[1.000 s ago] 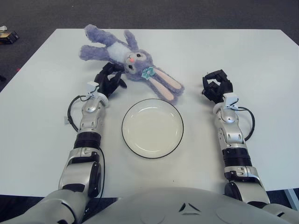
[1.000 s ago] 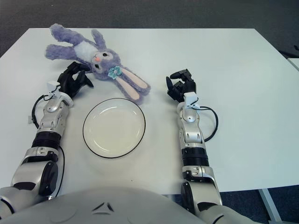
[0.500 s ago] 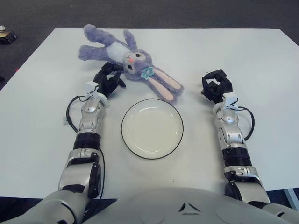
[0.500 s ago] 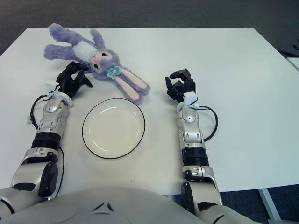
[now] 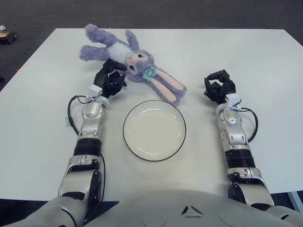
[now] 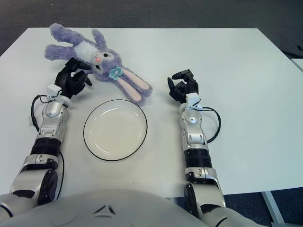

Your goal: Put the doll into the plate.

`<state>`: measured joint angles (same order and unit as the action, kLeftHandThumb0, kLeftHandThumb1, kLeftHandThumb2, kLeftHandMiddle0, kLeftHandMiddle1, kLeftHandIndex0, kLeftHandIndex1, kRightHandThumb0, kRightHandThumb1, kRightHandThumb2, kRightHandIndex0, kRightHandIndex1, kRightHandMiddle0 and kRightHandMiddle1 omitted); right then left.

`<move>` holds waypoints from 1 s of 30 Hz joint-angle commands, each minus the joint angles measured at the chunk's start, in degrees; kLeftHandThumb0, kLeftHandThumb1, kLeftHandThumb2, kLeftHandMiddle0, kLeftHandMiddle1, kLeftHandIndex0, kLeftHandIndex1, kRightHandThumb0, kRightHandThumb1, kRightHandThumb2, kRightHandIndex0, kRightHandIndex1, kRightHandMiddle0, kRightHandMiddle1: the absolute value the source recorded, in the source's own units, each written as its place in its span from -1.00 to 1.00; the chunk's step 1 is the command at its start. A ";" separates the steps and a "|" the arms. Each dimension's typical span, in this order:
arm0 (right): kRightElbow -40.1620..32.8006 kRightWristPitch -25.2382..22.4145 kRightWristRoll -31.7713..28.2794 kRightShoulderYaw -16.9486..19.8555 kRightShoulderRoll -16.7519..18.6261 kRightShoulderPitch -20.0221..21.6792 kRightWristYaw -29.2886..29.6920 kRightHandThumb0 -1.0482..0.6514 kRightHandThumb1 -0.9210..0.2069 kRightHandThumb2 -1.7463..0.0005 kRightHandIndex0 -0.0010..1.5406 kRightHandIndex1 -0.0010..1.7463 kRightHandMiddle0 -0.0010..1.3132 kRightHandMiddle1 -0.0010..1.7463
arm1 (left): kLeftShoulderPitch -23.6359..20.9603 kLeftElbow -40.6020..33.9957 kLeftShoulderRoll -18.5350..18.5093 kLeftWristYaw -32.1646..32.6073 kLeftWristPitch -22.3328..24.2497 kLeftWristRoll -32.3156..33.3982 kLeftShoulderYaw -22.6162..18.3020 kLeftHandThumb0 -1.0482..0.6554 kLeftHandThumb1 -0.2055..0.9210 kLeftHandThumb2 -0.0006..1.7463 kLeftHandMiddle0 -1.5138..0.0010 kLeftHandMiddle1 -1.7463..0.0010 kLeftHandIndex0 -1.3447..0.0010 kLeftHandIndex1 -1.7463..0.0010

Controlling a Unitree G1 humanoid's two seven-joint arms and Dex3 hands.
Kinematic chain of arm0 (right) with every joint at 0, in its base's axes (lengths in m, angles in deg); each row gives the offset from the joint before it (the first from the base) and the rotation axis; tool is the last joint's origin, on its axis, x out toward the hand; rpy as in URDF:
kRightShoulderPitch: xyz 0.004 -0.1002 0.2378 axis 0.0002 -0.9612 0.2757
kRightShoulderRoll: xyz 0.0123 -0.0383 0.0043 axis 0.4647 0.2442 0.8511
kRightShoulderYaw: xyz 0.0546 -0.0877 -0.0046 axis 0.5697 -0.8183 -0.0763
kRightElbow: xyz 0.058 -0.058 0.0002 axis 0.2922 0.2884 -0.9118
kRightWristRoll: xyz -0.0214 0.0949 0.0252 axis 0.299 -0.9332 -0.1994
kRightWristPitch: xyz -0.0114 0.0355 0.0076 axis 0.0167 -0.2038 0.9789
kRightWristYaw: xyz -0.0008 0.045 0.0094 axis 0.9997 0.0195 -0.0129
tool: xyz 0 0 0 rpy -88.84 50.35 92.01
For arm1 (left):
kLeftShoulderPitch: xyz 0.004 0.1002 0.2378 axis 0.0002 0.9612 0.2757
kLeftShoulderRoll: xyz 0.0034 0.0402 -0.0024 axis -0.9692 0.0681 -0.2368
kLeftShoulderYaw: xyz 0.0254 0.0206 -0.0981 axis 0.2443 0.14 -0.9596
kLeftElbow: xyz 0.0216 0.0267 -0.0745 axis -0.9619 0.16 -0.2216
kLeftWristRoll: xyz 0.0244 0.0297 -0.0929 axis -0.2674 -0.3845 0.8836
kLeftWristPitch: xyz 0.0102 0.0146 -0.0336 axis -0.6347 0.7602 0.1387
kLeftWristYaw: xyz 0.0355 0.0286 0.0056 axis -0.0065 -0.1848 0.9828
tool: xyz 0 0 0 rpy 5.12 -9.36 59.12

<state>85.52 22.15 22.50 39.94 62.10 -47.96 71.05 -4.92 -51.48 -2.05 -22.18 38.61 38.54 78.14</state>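
A white table [image 5: 265, 71] fills most of the frame. In its upper left lies the doll [image 5: 130, 61], a purple plush rabbit on its back, long ears trailing toward the centre. Below it, at mid-frame, sits the plate [image 5: 154, 130], white with a dark rim and holding nothing. The left hand [image 5: 110, 81] shows just below the doll's head, fingers curled around nothing. The right hand [image 5: 219, 89] shows right of the plate, well apart from the doll, fingers loosely curled and holding nothing.

Fuzzy plush doll [image 5: 130, 59], glossy smooth ceramic-looking plate [image 5: 154, 130], matt white table [image 5: 265, 66].
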 commanded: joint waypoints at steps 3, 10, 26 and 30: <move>1.94 -1.30 0.19 0.10 -0.51 -1.39 -0.49 -0.20 -0.83 0.40 -0.05 0.87 -0.40 0.84 | -2.72 3.22 -3.68 6.30 -11.50 -7.91 0.95 -0.19 1.00 -0.71 0.02 -0.97 0.28 -0.66; 1.94 -1.28 0.19 0.09 -0.52 -1.39 -0.52 -0.20 -0.83 0.40 -0.05 0.87 -0.40 0.84 | -4.31 6.60 -4.82 9.16 -15.20 -10.06 1.77 -0.19 1.00 -0.72 0.08 -1.00 0.27 -0.65; 1.70 -1.89 0.41 -0.17 -0.31 -1.10 -0.38 -0.20 -0.83 0.39 -0.07 0.88 -0.41 0.84 | -17.68 16.33 -13.60 17.61 -29.36 -20.98 5.45 0.22 0.86 -0.66 0.20 -0.63 0.19 -0.31; 1.66 -2.16 0.55 -0.38 -0.18 -1.01 -0.28 -0.20 -0.83 0.39 -0.08 0.88 -0.41 0.84 | -22.49 19.97 -14.60 19.11 -32.14 -21.71 6.05 0.22 0.85 -0.66 0.20 -0.63 0.14 -0.26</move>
<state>85.65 21.99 22.58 39.73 61.97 -47.71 70.84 -23.67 -33.43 -15.04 -4.67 8.34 17.68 83.76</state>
